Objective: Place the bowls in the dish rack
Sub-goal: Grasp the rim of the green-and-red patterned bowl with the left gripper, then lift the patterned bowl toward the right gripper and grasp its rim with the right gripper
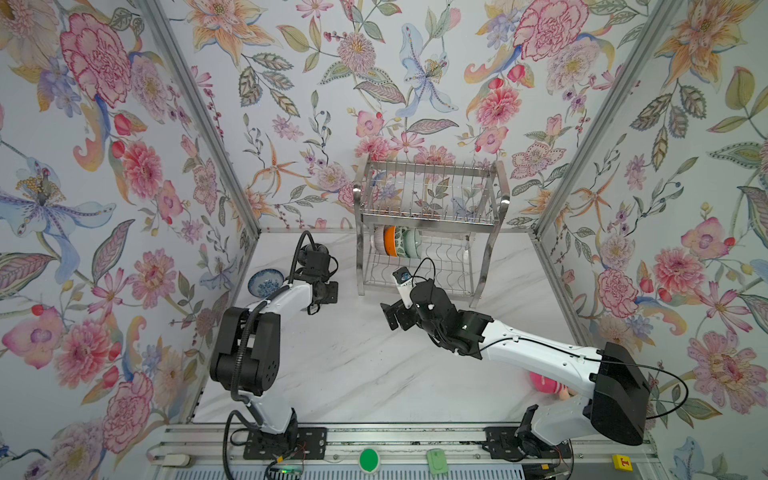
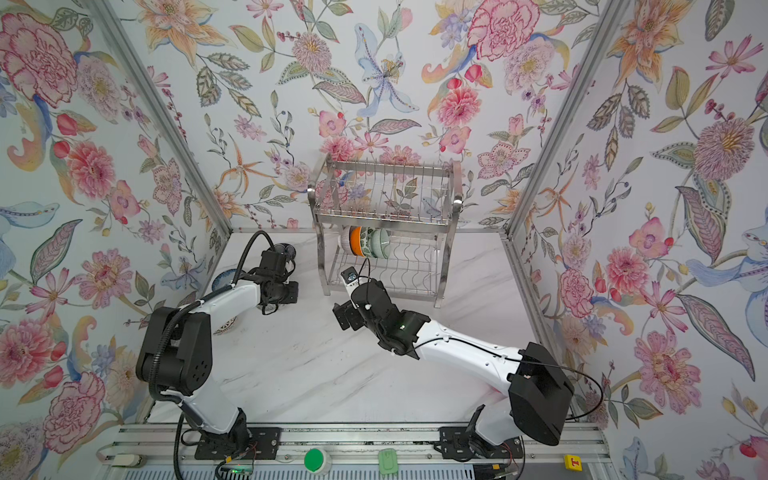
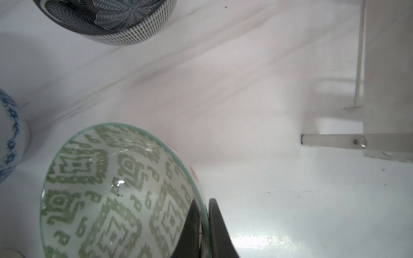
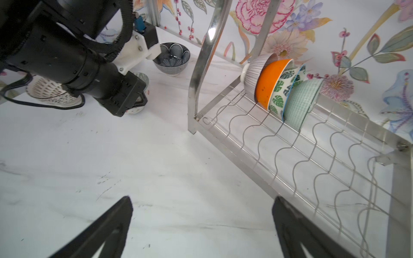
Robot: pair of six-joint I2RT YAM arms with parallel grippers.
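Left fingers (image 3: 190,230) clamped tight on the rim of the green-patterned bowl (image 3: 107,196) — one inside the wall, one outside, and that's all the hold I've got. The bowl sits low over the counter (image 3: 245,100) on the left side, a short way from the dish rack (image 1: 432,226); whether its foot is clear of the surface I can't tell. My right fingers (image 4: 121,210) are spread wide, holding nothing, hovering in front of the rack's lower shelf, where a row of bowls (image 4: 266,84) already leans on edge at the left end. Here's the worry: it's an edge pinch on glazed ceramic — swing too fast and the bowl could pivot in the grip, or slip out and crack on the counter. The blue floral bowl (image 3: 9,134) is just beside it and the dark navy bowl (image 3: 107,20) is near, so a sloppy lift could clip either. Then the rack's steel leg (image 3: 335,138) and my own right fingers both stand on the way in; I'd judge a bump likely unless the right side gives room.
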